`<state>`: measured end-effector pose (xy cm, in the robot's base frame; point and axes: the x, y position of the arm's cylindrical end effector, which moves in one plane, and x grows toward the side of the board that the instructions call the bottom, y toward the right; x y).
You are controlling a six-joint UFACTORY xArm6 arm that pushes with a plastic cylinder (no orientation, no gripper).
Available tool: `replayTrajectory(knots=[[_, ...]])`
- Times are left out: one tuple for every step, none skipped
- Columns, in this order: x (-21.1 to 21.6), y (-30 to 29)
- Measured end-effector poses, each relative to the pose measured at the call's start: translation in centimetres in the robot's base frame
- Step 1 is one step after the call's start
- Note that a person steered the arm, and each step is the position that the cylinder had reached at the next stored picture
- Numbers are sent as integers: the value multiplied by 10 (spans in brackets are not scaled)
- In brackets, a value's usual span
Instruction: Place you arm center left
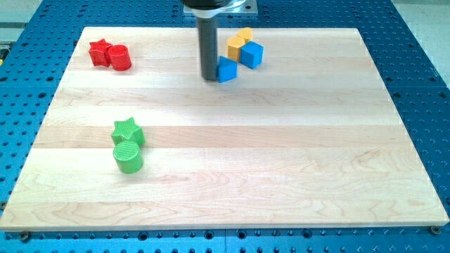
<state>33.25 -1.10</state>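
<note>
My tip (209, 76) stands on the wooden board (232, 176) near the view's top centre. It touches the left side of a small blue block (227, 70). Just right of that are a yellow hexagonal block (234, 48), a second yellow block (244, 34) behind it, and a blue cube (252, 54). A red star (100, 52) and a red cylinder (120, 57) sit at the top left. A green star (127, 131) and a green cylinder (128, 157) sit at the centre left, well below and left of the tip.
The board lies on a blue perforated table (422, 63). The arm's metal mount (216, 5) shows at the view's top edge, above the rod.
</note>
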Motion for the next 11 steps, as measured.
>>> replayTrajectory(knots=[[46, -14], [39, 14], [12, 22], [-5, 21], [46, -30], [57, -86], [57, -97], [59, -97], [68, -83], [74, -79], [74, -106]])
